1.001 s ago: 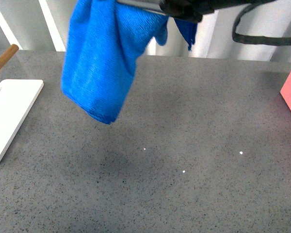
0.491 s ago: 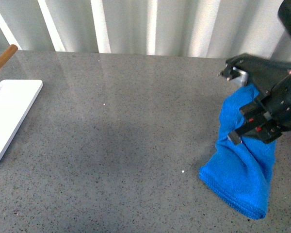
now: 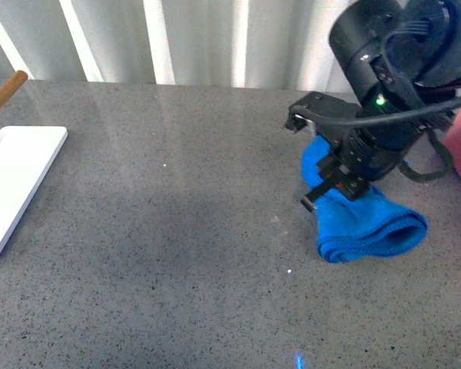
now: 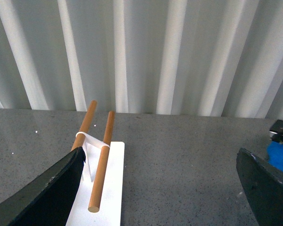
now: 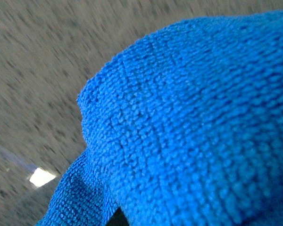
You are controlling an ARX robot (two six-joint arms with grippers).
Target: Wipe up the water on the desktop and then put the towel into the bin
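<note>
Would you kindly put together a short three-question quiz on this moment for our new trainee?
1. Which gripper clamps the blue towel? A) left gripper B) right gripper C) neither
2. Fill in: ___ wooden rods lie above the white tray.
3. True or false: the towel rests on the white tray.
Key: 1 B. 2 two. 3 false; it touches the desktop, well apart from the tray.
</note>
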